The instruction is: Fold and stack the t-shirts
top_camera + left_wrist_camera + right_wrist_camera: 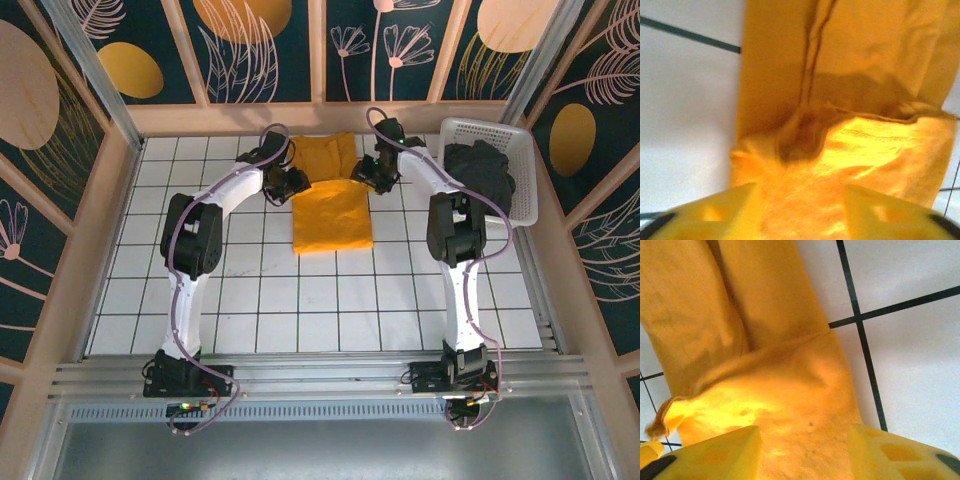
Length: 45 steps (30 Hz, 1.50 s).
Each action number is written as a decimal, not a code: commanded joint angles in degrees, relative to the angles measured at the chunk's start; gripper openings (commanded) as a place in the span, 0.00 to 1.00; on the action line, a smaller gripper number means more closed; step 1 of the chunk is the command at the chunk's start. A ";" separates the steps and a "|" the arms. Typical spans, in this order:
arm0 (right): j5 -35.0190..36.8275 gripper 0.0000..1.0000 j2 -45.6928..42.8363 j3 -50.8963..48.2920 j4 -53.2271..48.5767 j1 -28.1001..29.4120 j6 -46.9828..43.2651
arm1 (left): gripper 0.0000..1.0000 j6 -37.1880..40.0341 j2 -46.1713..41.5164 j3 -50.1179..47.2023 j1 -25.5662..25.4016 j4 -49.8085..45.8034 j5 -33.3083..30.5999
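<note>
The mustard t-shirt (pixel 332 205) lies flat on the tiled table at the back centre, its near part folded over away from me. My left gripper (pixel 293 183) sits at the shirt's left edge by the fold and my right gripper (pixel 368 175) at its right edge. In the left wrist view the left gripper (pixel 800 200) stands open over the orange cloth (pixel 865 60), with a folded layer between its spread fingers (pixel 725 210). The right gripper (pixel 804 440) is open in the same way above the cloth (pixel 765 315). The charcoal t-shirt (pixel 480 170) lies bunched in the basket.
A white mesh basket (pixel 523 140) stands at the back right, close to the right arm. Wooden walls close the table on the left, back and right. White tiles stretch from the shirt to the arm bases.
</note>
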 commanded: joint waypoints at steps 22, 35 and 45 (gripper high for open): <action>2.06 0.54 -25.56 -45.19 11.53 6.26 3.25 | 0.54 -29.42 -27.94 -51.87 -5.60 27.01 10.89; 1.91 0.08 -21.02 -42.25 12.87 6.22 3.52 | 0.03 -27.35 -19.26 -42.73 -5.74 27.57 10.34; 0.74 0.00 -31.37 -49.49 10.79 8.89 3.52 | 0.00 -20.90 -29.20 -51.00 -5.82 20.35 13.03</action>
